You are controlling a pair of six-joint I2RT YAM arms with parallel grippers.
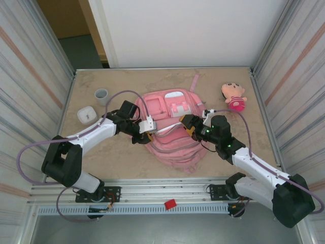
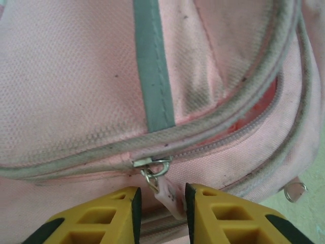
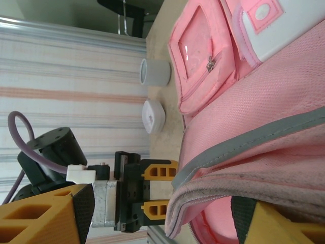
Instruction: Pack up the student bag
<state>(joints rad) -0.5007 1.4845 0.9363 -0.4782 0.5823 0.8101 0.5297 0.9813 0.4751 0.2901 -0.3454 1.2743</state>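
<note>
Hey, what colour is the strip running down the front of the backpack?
Pale grey strip on the pink backpack, clearest in the left wrist view.

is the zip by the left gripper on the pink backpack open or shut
Partly open: in the left wrist view the student bag shows a red gap beside the zipper teeth, right of its slider.

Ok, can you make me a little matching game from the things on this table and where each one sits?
Things: 1 student bag; 2 plush doll; 3 cup; 4 zip pull.
Places: A far right of the table; B far left; C between the fingers of the left gripper; D pink, in the middle.
Pairs: 1-D, 2-A, 3-B, 4-C.
</note>
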